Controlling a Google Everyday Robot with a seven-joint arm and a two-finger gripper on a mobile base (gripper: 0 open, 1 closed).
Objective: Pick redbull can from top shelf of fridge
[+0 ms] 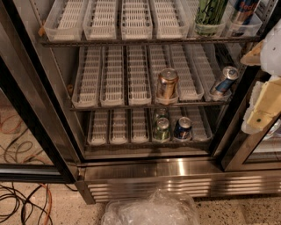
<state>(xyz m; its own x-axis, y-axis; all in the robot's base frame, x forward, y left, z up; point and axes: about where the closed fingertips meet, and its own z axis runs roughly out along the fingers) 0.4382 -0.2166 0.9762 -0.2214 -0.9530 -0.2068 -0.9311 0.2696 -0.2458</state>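
Camera view looks into the open fridge (pixel 175 169). A tall green can (pixel 210 13) stands upright in a tray on the top shelf (pixel 131 41). The redbull can (pixel 243 11) stands just right of the green can, in the next tray. The gripper (pixel 265 103) hangs below and to the right of the green can, well apart from it. It stands wide open and grips nothing.
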